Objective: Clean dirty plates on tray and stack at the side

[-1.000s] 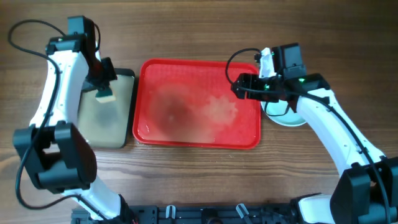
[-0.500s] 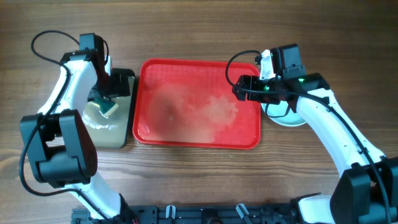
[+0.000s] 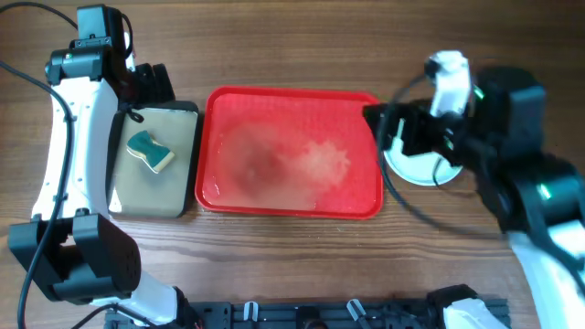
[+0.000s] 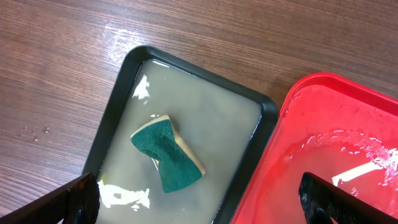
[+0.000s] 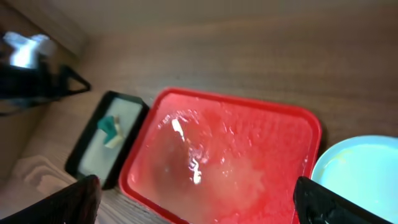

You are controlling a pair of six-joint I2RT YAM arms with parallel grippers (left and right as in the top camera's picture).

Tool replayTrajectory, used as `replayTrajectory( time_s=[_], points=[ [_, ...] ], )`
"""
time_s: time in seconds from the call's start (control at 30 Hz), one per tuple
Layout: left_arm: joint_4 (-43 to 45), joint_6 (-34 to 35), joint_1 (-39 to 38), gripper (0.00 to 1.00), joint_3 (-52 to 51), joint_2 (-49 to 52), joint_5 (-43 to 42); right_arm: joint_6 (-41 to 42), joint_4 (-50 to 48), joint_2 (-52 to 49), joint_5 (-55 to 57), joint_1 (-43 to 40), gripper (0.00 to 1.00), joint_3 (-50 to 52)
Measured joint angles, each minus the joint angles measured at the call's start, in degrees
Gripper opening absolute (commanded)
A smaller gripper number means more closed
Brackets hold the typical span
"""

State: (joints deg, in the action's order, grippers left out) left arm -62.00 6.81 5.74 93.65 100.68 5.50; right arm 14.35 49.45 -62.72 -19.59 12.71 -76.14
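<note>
We see the plates [image 3: 422,170] off the tray, sitting on the counter [image 3: 292,41] just beside the tray's right rim. From overhead only a pale round edge shows below the right arm [image 3: 535,187], so we cannot tell how many are stacked there. In the right wrist view the top one looks pale blue, with a faint yellowish mark near its rim.

The red tray [image 3: 294,90] lies in the middle of the counter, its long side running left to right. Its floor carries a film of water with cloudy, foamy smears. Close against its left rim sits a smaller black tray [image 3: 195,164] holding murky water; we cannot tell whether the two rims touch. A green-topped sponge [image 3: 150,152] lies flat in that water, toward the far end and apart from the walls.

The left jaws stand spread wide with nothing in them. In the left wrist view their fingertips [image 4: 68,202] sit at the bottom corners, and the sponge lies well clear of them. The left arm [image 3: 78,137] runs along the outer side of the black tray, its wrist up by the tray's far end.

The right jaws are spread just as wide and are empty too, their fingertips [image 5: 339,202] at the bottom corners of the right wrist view. They hang high above the red tray and the plates. The right arm is blurred in the overhead view.
</note>
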Motion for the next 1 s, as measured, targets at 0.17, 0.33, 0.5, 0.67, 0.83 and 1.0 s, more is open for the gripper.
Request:
replayTrajectory(
  time_s=[0.17, 0.33, 0.5, 0.67, 0.83, 1.0],
  points=[
    [0.04, 0.00, 0.00, 1.00, 0.00, 0.00, 0.00, 2.34, 2.12, 7.58, 1.09, 0.00, 1.00, -0.42],
    [0.02, 0.00, 0.00, 1.00, 0.00, 0.00, 0.00, 2.49, 5.81, 8.26, 5.40, 0.00, 1.00, -0.42],
    [0.04, 0.00, 0.00, 1.00, 0.00, 0.00, 0.00, -2.56, -1.64, 8.63, 12.70, -0.55, 1.00, 1.81],
    [-0.02, 0.02, 0.00, 1.00, 0.00, 0.00, 0.02, -9.18, -20.22, 21.14, 13.46, -3.28, 1.00, 21.05],
    [-0.04, 0.20, 0.00, 1.00, 0.00, 0.02, 0.00, -10.23, -39.45, 39.76, 8.52, -7.21, 1.00, 48.33],
    [-0.02, 0.20, 0.00, 1.00, 0.00, 0.02, 0.00, -10.19, -44.72, 55.71, 6.14, -7.89, 1.00, 67.76]
  ],
)
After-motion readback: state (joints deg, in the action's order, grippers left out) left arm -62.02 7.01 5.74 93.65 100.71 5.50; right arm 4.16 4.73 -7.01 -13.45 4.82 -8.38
